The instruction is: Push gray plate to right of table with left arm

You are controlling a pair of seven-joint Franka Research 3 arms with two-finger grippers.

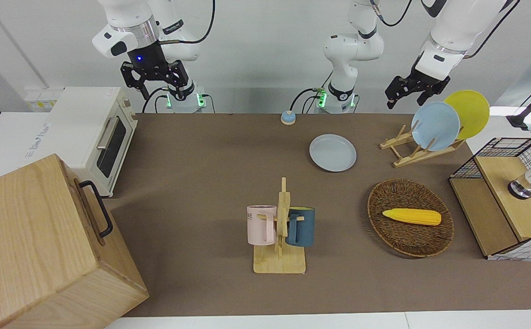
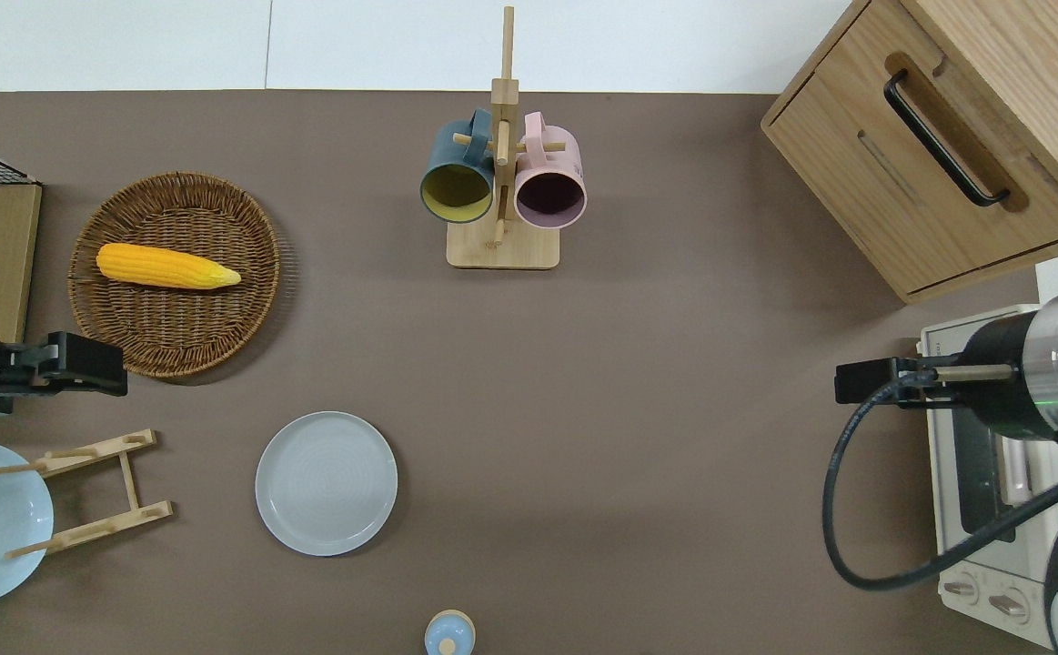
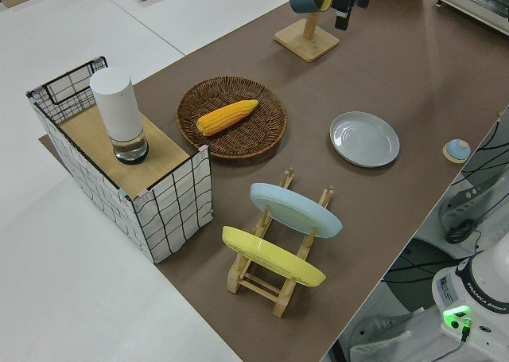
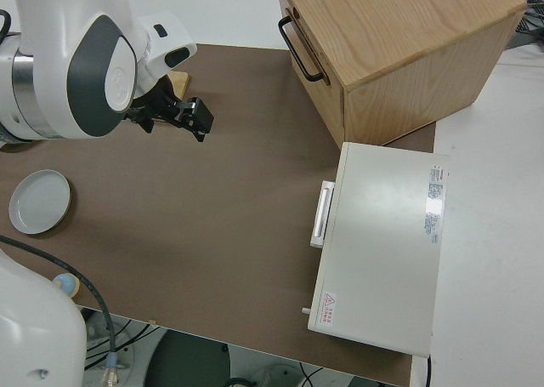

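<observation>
We see the gray plate (image 2: 326,483) flat on the table (image 2: 638,382), beside the wooden plate rack (image 2: 92,491) and well apart from our left gripper (image 2: 115,366), which hovers near the wicker basket (image 2: 174,273), fingers seemingly open. Right arm parked.

The pale pink ceramic mug (image 1: 261,224) hanging on the wooden mug rack (image 1: 281,237) bears the dark letters "NE" near its rim. The white toaster oven (image 4: 384,247) carries a red triangular warning sign on its top, with rows of print too small to read.
</observation>
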